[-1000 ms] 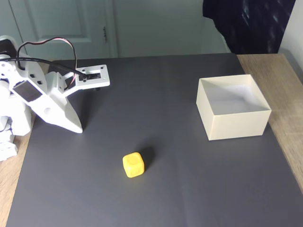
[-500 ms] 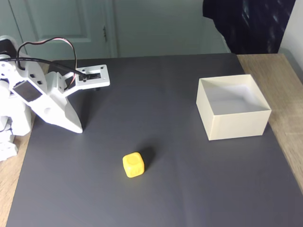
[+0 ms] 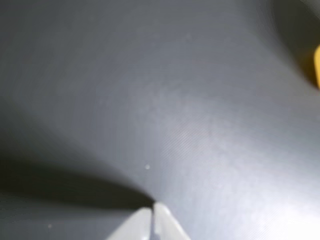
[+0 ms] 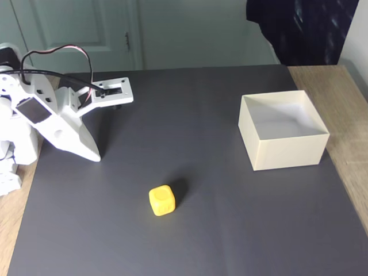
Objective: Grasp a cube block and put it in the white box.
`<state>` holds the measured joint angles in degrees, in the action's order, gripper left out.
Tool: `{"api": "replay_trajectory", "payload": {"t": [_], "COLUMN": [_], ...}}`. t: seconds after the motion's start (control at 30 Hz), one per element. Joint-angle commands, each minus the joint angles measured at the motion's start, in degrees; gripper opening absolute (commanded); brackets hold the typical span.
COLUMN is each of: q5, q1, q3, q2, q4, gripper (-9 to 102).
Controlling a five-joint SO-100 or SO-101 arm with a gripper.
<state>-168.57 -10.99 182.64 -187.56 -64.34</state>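
Observation:
A small yellow cube block (image 4: 161, 200) rests on the dark mat near the front centre in the fixed view; a sliver of the cube block (image 3: 317, 65) shows at the right edge of the wrist view. The cream-white box (image 4: 283, 130) stands open-topped at the right. My gripper (image 4: 93, 154) points down at the mat on the left, well apart from the cube. In the wrist view the gripper (image 3: 152, 209) has its two white fingertips pressed together with nothing between them.
A dark grey mat (image 4: 190, 121) covers most of the wooden table (image 4: 339, 98). The arm's white body (image 4: 34, 115) and cables occupy the left. A dark cloth (image 4: 305, 29) hangs at the back right.

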Motion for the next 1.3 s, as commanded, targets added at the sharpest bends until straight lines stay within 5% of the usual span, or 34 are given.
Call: {"api": "replay_trajectory", "payload": {"t": [0.0,0.87,1.27], "q5": [0.18,-6.33,-14.41], "q1": [-0.18,-1.23,-8.35], "q3": [-0.18,-4.22,-29.09], "q2": [-0.44,0.62,36.21], "q4": [-0.35,5.63,16.08], "gripper": [0,0,1]}}
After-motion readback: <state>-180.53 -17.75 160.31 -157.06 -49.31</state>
